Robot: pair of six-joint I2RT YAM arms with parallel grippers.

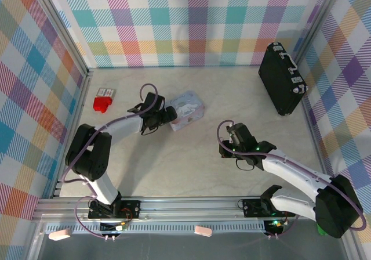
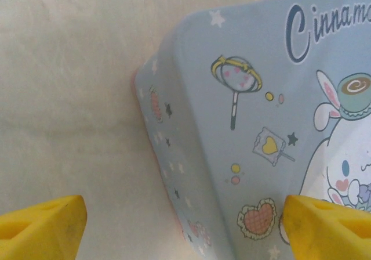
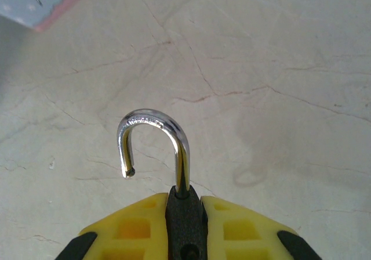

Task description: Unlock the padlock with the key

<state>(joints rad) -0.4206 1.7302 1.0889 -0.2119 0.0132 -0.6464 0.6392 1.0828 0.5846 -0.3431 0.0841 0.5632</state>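
Over marbled tabletop [image 3: 278, 57], right gripper [image 3: 185, 219] clamps chrome-shackled black padlock [image 3: 183, 173]; left gripper [image 2: 184, 228] gapes.

Right gripper [image 3: 185, 225] clamps padlock [image 3: 184, 216], shackle sprung free.

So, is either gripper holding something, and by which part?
The right gripper clamps the small black padlock with the chrome shackle by its body; the open left gripper holds nothing.

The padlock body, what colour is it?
Black; the padlock shows best in the right wrist view, with a silver shackle.
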